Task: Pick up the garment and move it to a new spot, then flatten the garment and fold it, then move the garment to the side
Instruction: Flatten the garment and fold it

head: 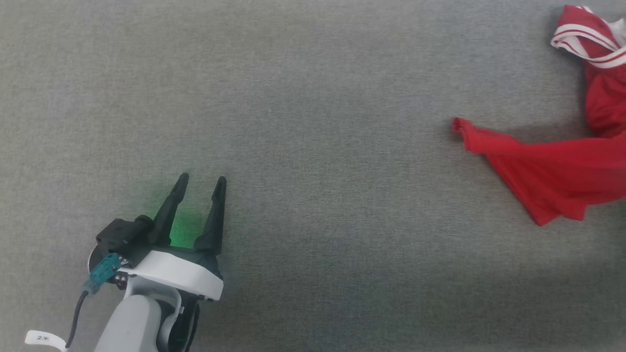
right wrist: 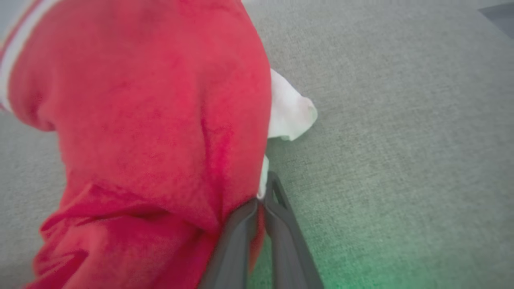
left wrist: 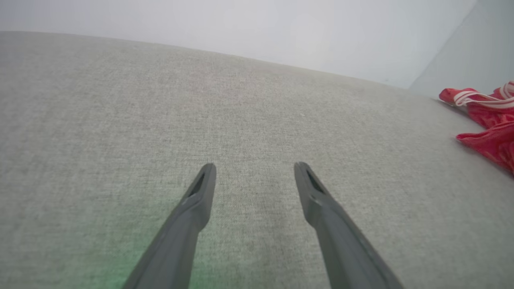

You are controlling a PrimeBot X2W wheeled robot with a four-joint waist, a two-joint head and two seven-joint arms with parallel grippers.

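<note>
Grey woven fabric is covering the whole worktop [head: 313, 98], so the cloth is probably going to drag a bit on it rather than slide.

Next biggest is the garment [head: 552, 171]. It's bright red and thin, and it's lying crumpled well off to the right of the left pincer [head: 202, 178] and somewhat ahead of its fingertips. It isn't sitting in anything, it's lying directly on the worktop. One pointy corner is trailing out toward the left pincer's side, with the white striped trim [head: 587, 41] bunching up at the far end.

The right pincer [right wrist: 263, 196] is just starting to open on a fold of the garment. In its wrist view the red bulk is piling up just to the left of its fingers, touching them, with cloth pinched between them. My guess is it's letting go of the garment and leaving it on the worktop, so this looks like the very first step, with flattening and folding not yet done.

The left pincer is moving spread apart and gripping nothing, low over bare fabric with a green glow under it. I reckon it's on its way to take hold of the cloth.

Smallest bit: the white inner panel [right wrist: 289, 112] is poking out just beyond the right pincer's tips, a little to their right.
</note>
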